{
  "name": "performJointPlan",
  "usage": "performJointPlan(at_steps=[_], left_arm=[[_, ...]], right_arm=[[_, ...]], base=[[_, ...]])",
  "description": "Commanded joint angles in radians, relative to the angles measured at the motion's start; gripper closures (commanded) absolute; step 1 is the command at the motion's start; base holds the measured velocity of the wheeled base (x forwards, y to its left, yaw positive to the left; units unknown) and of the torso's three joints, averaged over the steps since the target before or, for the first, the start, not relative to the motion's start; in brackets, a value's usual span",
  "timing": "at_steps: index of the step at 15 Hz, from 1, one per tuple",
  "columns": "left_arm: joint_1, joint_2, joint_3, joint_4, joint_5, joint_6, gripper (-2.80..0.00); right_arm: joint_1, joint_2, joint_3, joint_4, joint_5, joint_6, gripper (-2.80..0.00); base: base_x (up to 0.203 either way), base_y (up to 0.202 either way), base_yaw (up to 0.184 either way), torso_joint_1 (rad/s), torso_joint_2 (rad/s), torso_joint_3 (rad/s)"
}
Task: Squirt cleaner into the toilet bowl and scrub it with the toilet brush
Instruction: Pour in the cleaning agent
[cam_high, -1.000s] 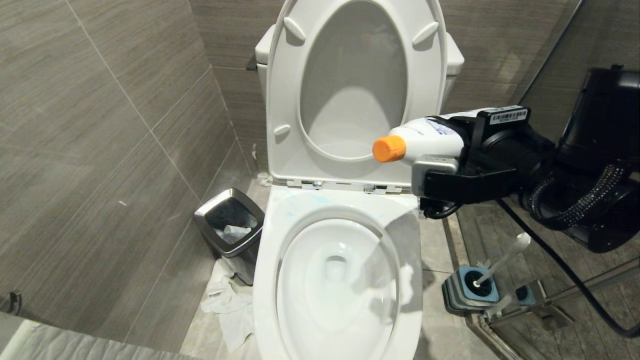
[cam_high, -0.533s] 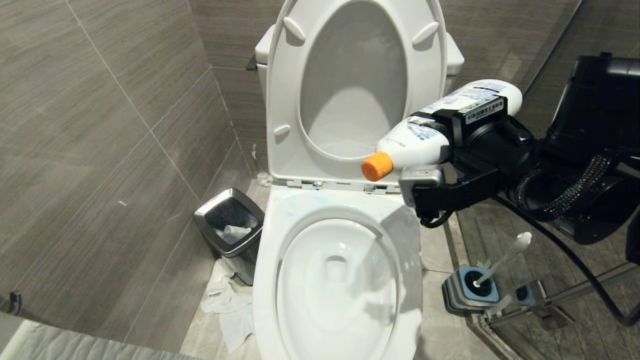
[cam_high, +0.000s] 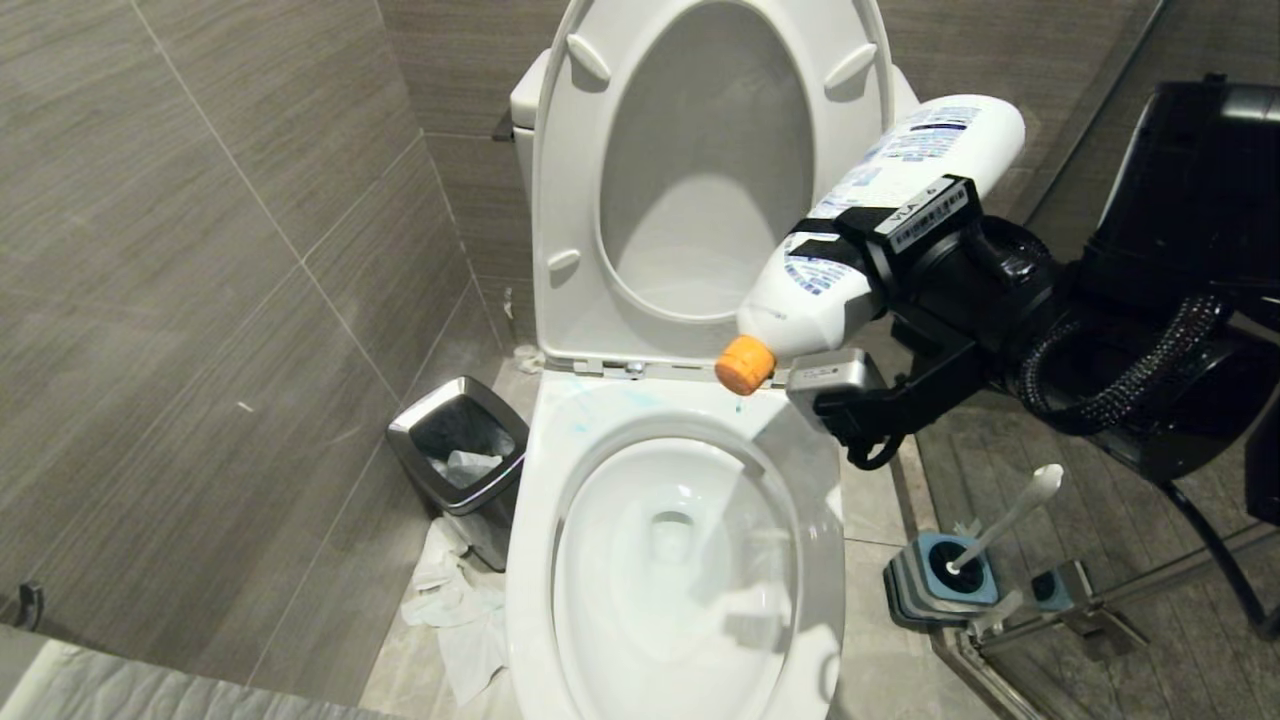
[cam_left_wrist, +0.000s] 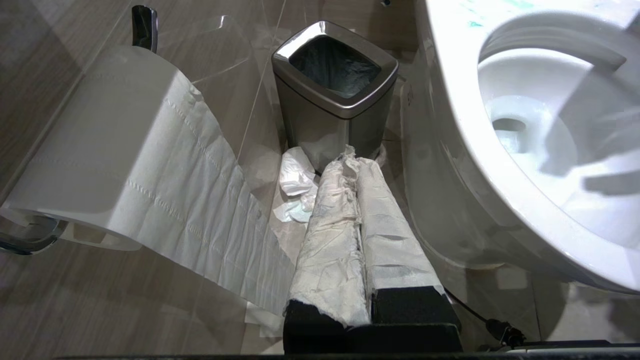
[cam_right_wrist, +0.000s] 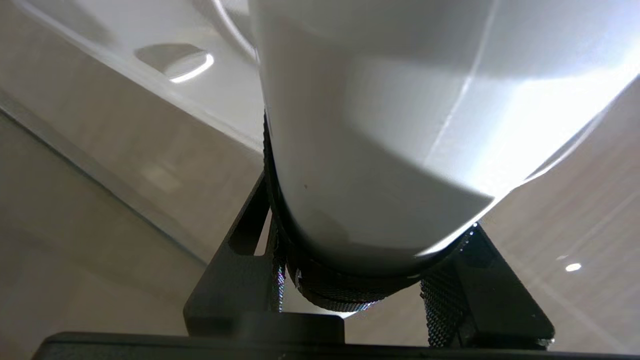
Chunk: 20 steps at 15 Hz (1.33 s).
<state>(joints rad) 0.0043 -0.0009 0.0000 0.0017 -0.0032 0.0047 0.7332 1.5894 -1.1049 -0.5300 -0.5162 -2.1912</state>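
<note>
Only overhead: tilted bottle's (cam_high: 880, 230) orange cap (cam_high: 745, 364).

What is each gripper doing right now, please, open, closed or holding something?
Left gripper: closed, its paper-wrapped fingers together, holding nothing, near the bin.
Right gripper: closed on the cleaner bottle, orange cap tipped down over the toilet bowl.

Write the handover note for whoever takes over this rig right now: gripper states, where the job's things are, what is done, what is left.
Right gripper: shut on the white plastic cleaner bottle, tilted with its orange cap down over the back rim of the glossy white ceramic toilet bowl.
Left gripper: shut, paper-wrapped, parked low beside the bowl near the chrome-rimmed square bin.
Slim white-handled toilet brush: in its blue-and-grey holder on the floor, to the robot's right of the bowl.
Done: bottle tipped; a turquoise drop hangs below the cap, blue smears on the rim.
Left: squirt into the bowl, then scrub.
</note>
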Motion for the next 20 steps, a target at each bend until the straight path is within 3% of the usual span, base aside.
performJointPlan(at_steps=[1, 6, 8, 11, 20], left_arm=[[0.0, 0.001, 0.002, 0.0, 0.0, 0.0, 0.0], [0.0, 0.001, 0.002, 0.0, 0.0, 0.0, 0.0], [0.0, 0.001, 0.002, 0.0, 0.0, 0.0, 0.0], [0.0, 0.001, 0.002, 0.0, 0.0, 0.0, 0.0], [0.0, 0.001, 0.002, 0.0, 0.0, 0.0, 0.0]], right_arm=[[0.006, 0.006, -0.001, -0.002, -0.002, -0.037, 0.0], [0.012, 0.043, -0.068, -0.005, -0.043, -0.16, 0.0], [0.034, 0.059, -0.069, -0.07, -0.096, -0.182, 0.0], [0.052, 0.093, -0.07, -0.187, -0.112, -0.244, 0.0], [0.052, 0.1, -0.075, -0.2, -0.12, -0.245, 0.0]], base=[[0.0, 0.0, 0.0, 0.0, 0.0, 0.0], [0.0, 0.0, 0.0, 0.0, 0.0, 0.0], [0.0, 0.0, 0.0, 0.0, 0.0, 0.0], [0.0, 0.0, 0.0, 0.0, 0.0, 0.0], [0.0, 0.0, 0.0, 0.0, 0.0, 0.0]])
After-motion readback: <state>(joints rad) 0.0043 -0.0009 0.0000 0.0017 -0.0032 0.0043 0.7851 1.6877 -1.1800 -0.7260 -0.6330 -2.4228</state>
